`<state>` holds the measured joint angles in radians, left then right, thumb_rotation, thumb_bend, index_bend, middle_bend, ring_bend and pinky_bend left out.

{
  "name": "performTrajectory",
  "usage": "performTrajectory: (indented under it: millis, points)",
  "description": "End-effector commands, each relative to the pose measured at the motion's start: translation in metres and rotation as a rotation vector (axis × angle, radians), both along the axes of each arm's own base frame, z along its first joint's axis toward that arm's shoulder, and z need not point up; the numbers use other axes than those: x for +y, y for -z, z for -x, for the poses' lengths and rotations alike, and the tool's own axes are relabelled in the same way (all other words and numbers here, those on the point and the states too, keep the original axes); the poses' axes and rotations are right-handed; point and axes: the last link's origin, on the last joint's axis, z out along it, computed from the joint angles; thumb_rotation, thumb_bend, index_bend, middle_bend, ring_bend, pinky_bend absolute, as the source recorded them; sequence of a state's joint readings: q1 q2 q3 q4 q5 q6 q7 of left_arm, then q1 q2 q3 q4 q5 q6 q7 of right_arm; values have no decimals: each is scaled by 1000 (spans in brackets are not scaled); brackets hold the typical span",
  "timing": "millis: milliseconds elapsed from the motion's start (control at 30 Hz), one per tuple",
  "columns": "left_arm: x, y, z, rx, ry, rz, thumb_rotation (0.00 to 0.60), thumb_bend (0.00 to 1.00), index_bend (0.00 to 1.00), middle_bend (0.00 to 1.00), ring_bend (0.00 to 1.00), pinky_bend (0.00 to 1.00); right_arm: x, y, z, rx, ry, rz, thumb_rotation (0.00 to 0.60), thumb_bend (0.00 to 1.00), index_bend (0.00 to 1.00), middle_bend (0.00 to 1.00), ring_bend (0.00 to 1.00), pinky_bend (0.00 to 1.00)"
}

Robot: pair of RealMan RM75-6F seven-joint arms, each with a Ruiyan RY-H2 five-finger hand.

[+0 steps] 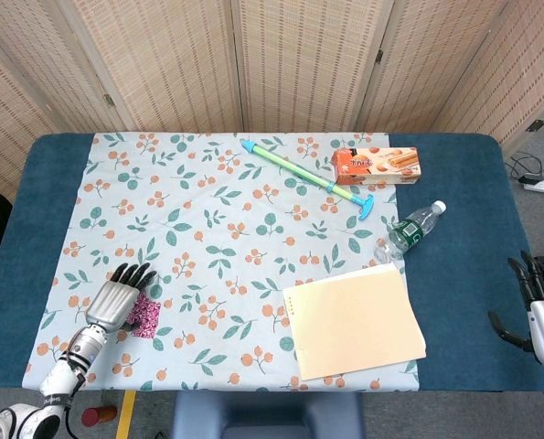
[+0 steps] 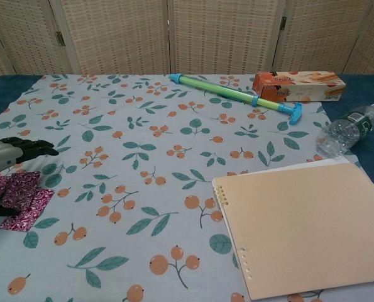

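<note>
My left hand (image 1: 116, 297) is at the near left of the floral cloth (image 1: 226, 229), fingers stretched forward over a small magenta patterned packet (image 1: 146, 315). In the chest view the left hand (image 2: 14, 153) has its thumb against the packet (image 2: 24, 198), which looks slightly raised at one edge, so the hand seems to pinch it. My right hand (image 1: 538, 306) hangs beyond the table's right edge with its fingers spread and nothing in it.
A tan notepad (image 1: 352, 320) lies at the near right of the cloth. A plastic bottle (image 1: 409, 230) lies beside it. Further back are a green and blue pump toy (image 1: 306, 176) and an orange box (image 1: 378, 165). Folding screens stand behind the blue table (image 1: 454, 265).
</note>
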<state>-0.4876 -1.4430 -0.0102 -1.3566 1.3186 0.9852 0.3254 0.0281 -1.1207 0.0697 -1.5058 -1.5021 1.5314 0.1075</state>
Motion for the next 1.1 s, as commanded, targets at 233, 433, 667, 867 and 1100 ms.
performTrajectory:
  millis: [233, 433, 667, 867, 1100]
  points:
    - [14, -5, 3, 9, -16, -37, 600, 134, 26, 3, 0, 0, 0, 0, 1, 0, 4, 1, 500, 364, 0, 0, 0, 0]
    - [25, -5, 7, 28, -31, -49, 600, 134, 26, 3, 0, 0, 0, 0, 1, 0, 7, 2, 501, 364, 0, 0, 0, 0]
    - [38, -8, 10, 38, -49, -76, 600, 134, 26, 3, 0, 0, 1, 0, 1, 1, 10, 3, 501, 364, 0, 0, 0, 0]
    - [50, -12, 9, 51, -51, -101, 600, 134, 27, 3, 0, 0, 1, 0, 1, 1, 12, 7, 501, 364, 0, 0, 0, 0]
    - [62, -16, 9, 49, -78, -117, 600, 134, 27, 3, 0, 0, 2, -1, 1, 1, 15, 12, 500, 363, 0, 0, 0, 0]
